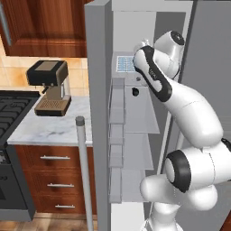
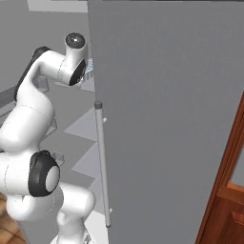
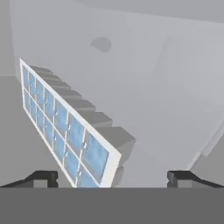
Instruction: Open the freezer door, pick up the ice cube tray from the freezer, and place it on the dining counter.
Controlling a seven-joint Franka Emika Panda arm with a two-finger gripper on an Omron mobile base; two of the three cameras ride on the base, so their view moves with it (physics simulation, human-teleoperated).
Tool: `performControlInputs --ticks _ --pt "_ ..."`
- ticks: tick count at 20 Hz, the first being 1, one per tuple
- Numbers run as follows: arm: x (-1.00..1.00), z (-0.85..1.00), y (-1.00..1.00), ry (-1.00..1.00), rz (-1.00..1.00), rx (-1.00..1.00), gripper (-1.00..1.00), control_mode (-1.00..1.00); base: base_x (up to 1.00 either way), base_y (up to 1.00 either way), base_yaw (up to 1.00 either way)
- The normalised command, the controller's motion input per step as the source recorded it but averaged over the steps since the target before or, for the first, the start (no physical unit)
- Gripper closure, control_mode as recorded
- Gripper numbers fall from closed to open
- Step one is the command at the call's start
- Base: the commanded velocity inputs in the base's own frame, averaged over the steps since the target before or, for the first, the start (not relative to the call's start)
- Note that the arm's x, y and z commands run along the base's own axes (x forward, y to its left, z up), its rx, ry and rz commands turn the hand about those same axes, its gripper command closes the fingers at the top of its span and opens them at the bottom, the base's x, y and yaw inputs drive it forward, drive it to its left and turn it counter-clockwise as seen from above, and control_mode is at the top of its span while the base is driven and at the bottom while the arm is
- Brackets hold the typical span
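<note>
Ice cube tray (image 3: 65, 129) sits lower left in the hand view, long axis running diagonally, between the wide-open tool's (image 3: 112, 178) tips, unheld.

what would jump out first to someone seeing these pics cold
The white arm reaching deep into the open freezer, past its swung-out freezer door. In the hand view, the ice cube tray with its blue cells sits between the wide-open claw tips, not yet gripped. A coffee machine stands on the marble worktop to the left.

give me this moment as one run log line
stage: reaching into freezer | freezer door: open | gripper: open, empty | ice cube tray: on shelf, between fingertips, ungrasped
</note>
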Motion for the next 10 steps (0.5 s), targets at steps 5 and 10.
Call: performControlInputs --ticks 5,10 --pt "0.66 -0.12 0.0 0.08 0.0 0.0 -1.0 -1.0 0.0 0.0 0.0" --pt "0.34 -0.26 0.0 0.04 0.0 0.0 -1.0 -1.0 0.0 0.0 0.0"
